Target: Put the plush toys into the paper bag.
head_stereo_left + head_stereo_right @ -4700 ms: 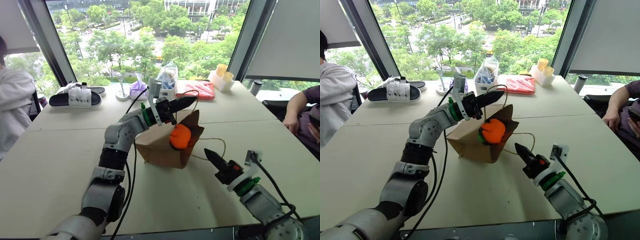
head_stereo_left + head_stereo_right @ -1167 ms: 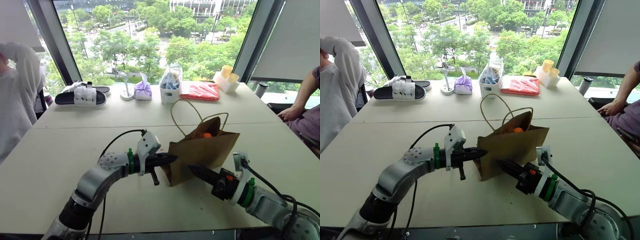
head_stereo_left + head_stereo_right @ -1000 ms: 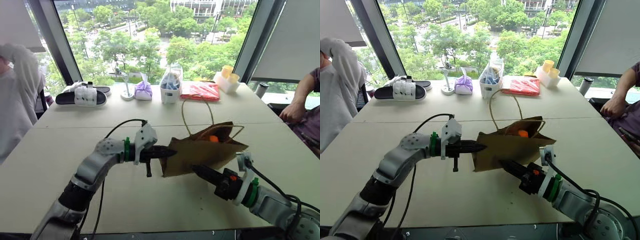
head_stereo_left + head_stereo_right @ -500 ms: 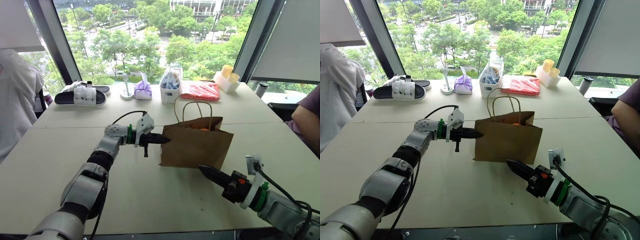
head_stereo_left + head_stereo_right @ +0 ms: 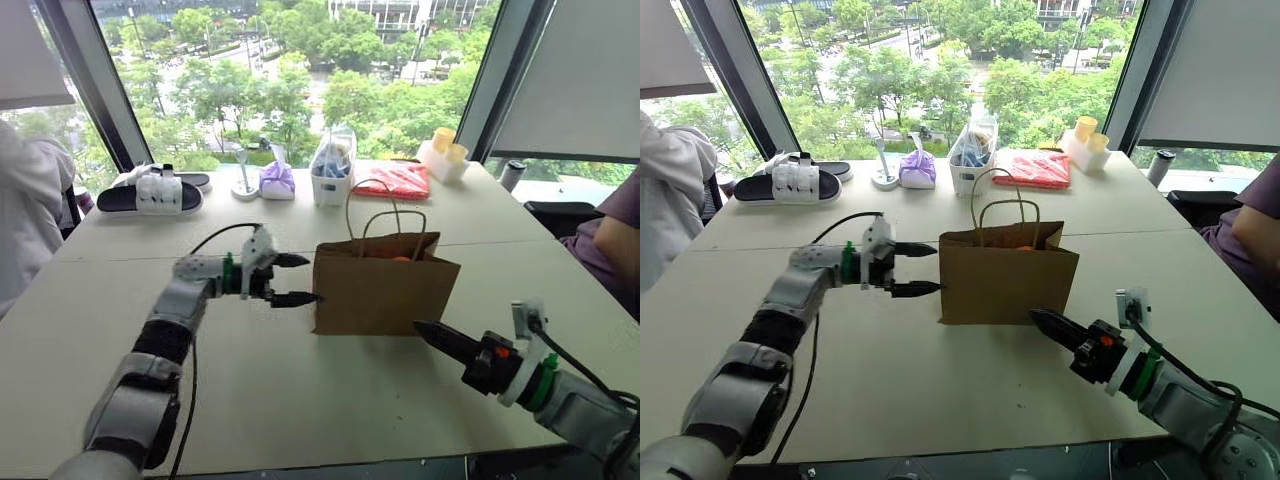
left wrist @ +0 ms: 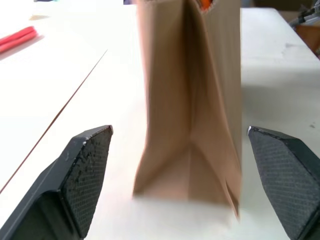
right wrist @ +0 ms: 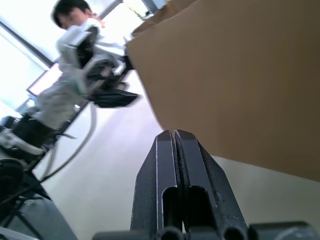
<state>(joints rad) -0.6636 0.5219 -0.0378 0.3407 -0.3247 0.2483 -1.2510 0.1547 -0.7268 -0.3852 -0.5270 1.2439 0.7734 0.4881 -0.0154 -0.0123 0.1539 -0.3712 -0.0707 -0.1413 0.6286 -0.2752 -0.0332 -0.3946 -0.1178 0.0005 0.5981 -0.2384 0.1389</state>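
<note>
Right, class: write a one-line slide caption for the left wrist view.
Open black fingers flank the narrow side of an upright brown kraft paper bag on the pale table.

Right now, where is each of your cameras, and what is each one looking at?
Head eyes: up high, looking down the table at the paper bag between the open left gripper and shut right gripper.
Left wrist: faces the bag's narrow side between its own fingers.
Right wrist: faces the bag's broad side past its fingers.
All share the bag.
</note>
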